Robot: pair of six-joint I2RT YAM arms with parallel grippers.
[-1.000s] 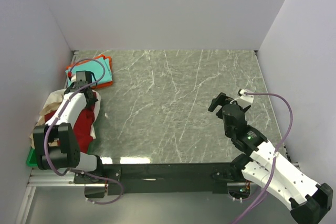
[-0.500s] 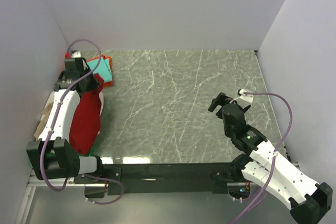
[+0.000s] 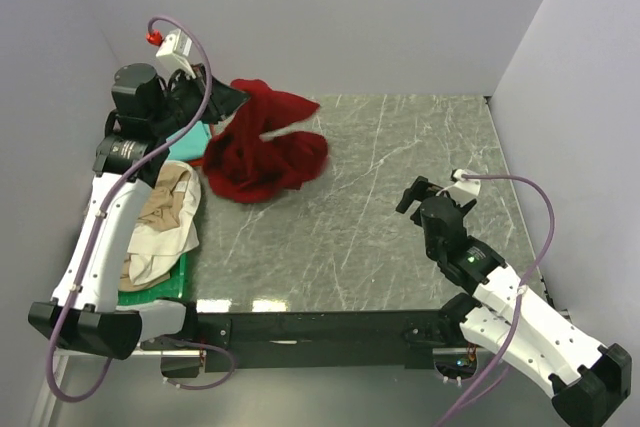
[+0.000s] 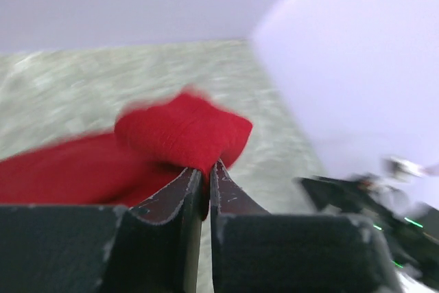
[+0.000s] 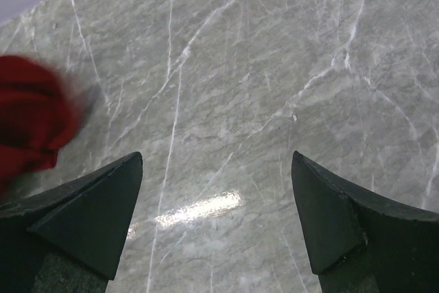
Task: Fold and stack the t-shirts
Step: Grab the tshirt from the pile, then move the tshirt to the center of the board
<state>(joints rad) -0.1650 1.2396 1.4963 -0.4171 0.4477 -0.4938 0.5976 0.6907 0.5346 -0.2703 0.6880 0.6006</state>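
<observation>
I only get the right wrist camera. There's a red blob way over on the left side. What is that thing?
Observer: That is the dark red t-shirt, bunched in a heap over the far left part of the table.
Operator: Is anybody holding it?
Observer: Yes. The left gripper pinches a fold of it between nearly closed fingers.
Operator: Are there more shirts?
Observer: A beige t-shirt lies crumpled on the green tray at the table's near left corner.
</observation>
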